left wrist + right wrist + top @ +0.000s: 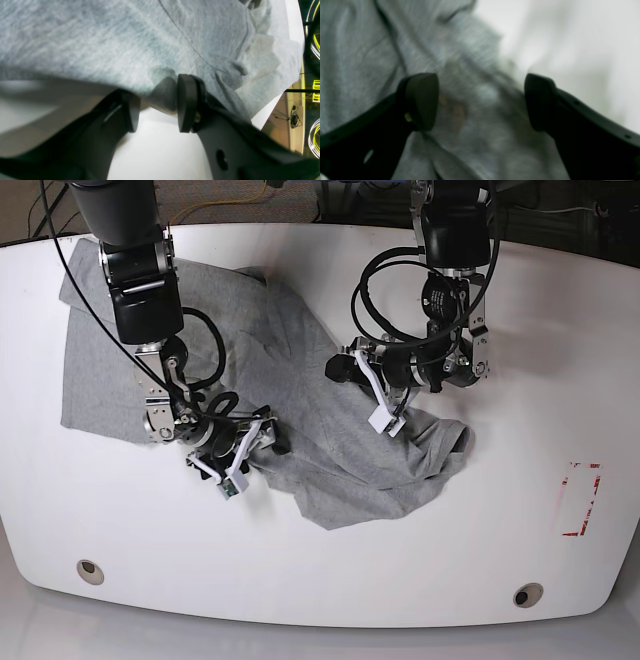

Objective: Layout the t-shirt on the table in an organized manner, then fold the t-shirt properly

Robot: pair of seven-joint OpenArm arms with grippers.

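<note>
The t-shirt [300,410] lies crumpled across the middle and left of the white counter [500,510], reaching from near the far left corner down toward the centre, with a bunched, folded-over lobe at its right end. It is wrinkled and far from flat; a seam line runs diagonally across the cloth in the left wrist view.

The left gripper [156,106] sits on the shirt's upper right part, near the counter's middle. Its jaws are partly closed, with a gap between the pads, and a small fold of the shirt's edge [162,92] hangs between them against one pad. Whether the cloth is truly pinched cannot be told, since the other pad stands clear of it. Bare counter shows below the jaws.

The right gripper [481,102] is low over the shirt's near edge, left of centre. Its jaws stand wide apart, one pad over grey cloth [460,120], the other at the cloth's border with the white surface. The view is blurred, and nothing appears held between the pads.

A red tape mark [582,500] sits near the counter's right edge, well apart from the shirt. Two grommet holes lie along the near edge, one toward the left corner [90,570] and one toward the right [527,594].
</note>
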